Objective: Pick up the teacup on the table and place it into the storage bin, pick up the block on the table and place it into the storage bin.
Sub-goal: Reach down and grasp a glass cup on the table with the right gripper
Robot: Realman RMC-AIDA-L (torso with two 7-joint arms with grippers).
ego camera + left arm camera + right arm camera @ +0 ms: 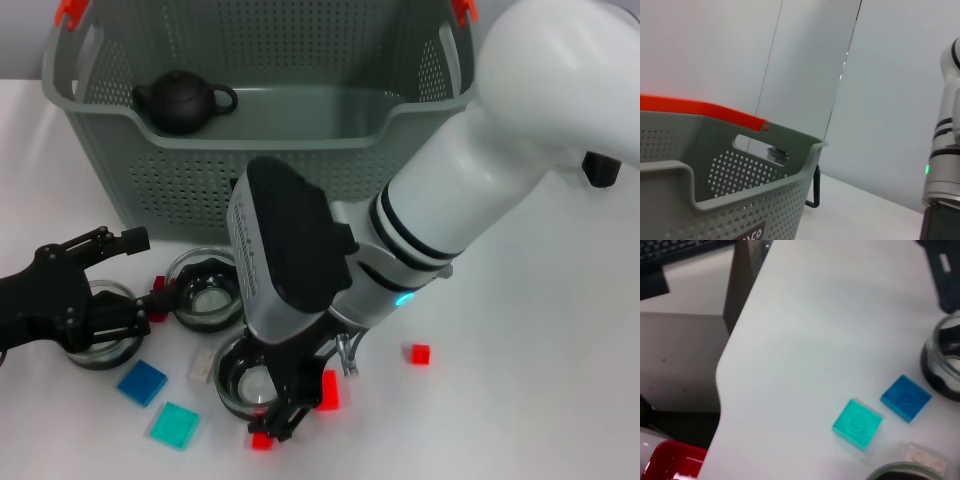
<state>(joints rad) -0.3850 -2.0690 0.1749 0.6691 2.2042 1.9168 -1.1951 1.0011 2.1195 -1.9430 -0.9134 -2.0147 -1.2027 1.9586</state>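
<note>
**Right jaws lowered at front teacup; left jaws spread above left teacup**

Storage bin [250,150]: standing at the far side of the white table [540,400], upright, holding a dark teapot [183,102] in its left part. Black label visible low on the bin wall in the left wrist view.

Three glass teacups on the table before the bin: left teacup [100,335], middle teacup [205,292] just in front of the bin wall, front teacup [250,378].

Right gripper [285,405]: reaching down at the front teacup, one finger over the cup's rim. Grip state: cannot tell. A red block [327,390] just beside the fingers, a smaller red block [261,440] below them, another red block [419,353] apart to the right.

Left gripper [115,275]: well above the left teacup, jaws spread, released, grasping nothing.

Blue block [141,381], teal block [174,424] and clear block [201,366]: lying flat near the front edge, between the left and front teacups.
</note>
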